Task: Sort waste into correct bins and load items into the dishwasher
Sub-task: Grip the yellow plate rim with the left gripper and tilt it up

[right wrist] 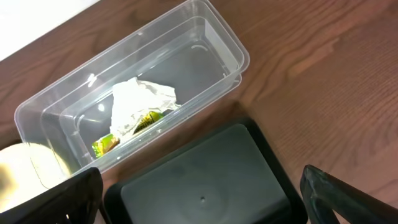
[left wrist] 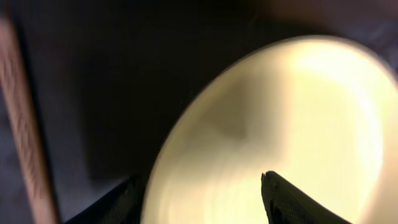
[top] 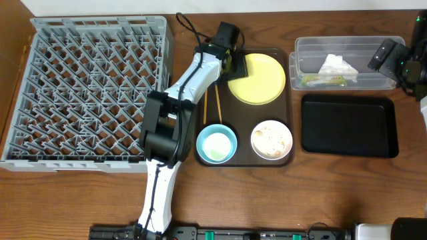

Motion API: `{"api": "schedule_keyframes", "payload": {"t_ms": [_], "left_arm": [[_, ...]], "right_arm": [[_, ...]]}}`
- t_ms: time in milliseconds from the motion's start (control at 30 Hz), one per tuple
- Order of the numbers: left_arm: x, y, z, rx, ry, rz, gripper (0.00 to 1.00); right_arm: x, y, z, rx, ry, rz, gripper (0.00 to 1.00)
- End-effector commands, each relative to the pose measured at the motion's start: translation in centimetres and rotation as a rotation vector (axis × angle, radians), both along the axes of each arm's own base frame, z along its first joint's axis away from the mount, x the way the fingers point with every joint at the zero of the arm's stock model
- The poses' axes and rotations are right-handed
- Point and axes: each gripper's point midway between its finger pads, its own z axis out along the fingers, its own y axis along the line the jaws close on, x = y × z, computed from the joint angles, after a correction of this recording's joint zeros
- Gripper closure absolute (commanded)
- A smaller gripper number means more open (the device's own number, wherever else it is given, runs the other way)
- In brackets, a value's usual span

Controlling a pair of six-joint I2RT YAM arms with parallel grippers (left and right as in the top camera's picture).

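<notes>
The round yellow plate lies at the back of a brown serving tray. My left gripper is at the plate's left rim. In the left wrist view it is open, one finger over the plate and the other over the dark tray. A light blue bowl, a white bowl with food scraps and chopsticks share the tray. The clear tub holds white paper and a green wrapper. My right gripper hangs open above the clear tub.
The grey dish rack fills the table's left side, close to the left arm's elbow. The black tray sits right of the brown tray, in front of the tub. The right arm stays at the far right edge.
</notes>
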Motion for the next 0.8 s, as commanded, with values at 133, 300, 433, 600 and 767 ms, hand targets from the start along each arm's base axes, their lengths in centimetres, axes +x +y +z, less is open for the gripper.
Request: {"api": "schedule_keyframes", "payload": {"t_ms": [133, 300, 433, 600, 767], "left_arm": [[0.1, 0.1, -4.9, 0.017, 0.044, 0.007, 0.41], [-0.8, 0.7, -7.1, 0.052, 0.096, 0.012, 0.75], [-1.4, 1.8, -7.5, 0.093, 0.125, 0.025, 0.92], [-2.1, 4.6, -6.7, 0.19, 0.158, 0.062, 0.92], [-1.4, 8.3, -2.3, 0.375, 0.07, 0.138, 0.93]], "right_arm": [[-0.2, -0.4, 0.2, 0.0, -0.005, -0.02, 0.01], [-0.2, -0.4, 0.2, 0.0, -0.005, -0.02, 0.01], [-0.2, -0.4, 0.2, 0.0, -0.005, -0.02, 0.01], [-0.2, -0.4, 0.2, 0.0, -0.005, -0.02, 0.01], [-0.2, -0.4, 0.2, 0.0, -0.005, -0.02, 0.01]]}}
